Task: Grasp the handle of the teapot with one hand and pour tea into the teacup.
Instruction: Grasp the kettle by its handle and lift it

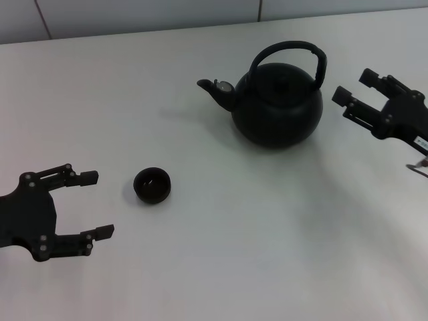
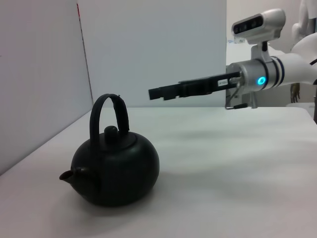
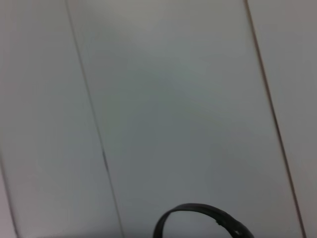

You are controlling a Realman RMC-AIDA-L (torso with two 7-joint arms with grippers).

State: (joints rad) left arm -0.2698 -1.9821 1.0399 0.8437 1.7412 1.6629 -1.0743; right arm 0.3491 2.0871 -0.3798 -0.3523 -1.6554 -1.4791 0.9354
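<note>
The black teapot (image 1: 276, 101) stands upright on the white table at the back right, spout pointing left, with its arched handle (image 1: 289, 52) rising over the lid. The left wrist view shows the teapot (image 2: 116, 168) and handle (image 2: 110, 113) from the side. My right gripper (image 1: 352, 88) hovers open just right of the handle, apart from it; the same gripper shows from the side (image 2: 157, 92) above and beyond the pot. The small dark teacup (image 1: 152, 185) sits at the front left. My left gripper (image 1: 99, 204) rests open to the cup's left. No tea shows.
The white table (image 1: 234, 234) stretches around both objects. A pale wall (image 1: 134, 17) runs along its far edge. The right wrist view shows mostly wall panels, with the top of the handle (image 3: 203, 215) at one edge.
</note>
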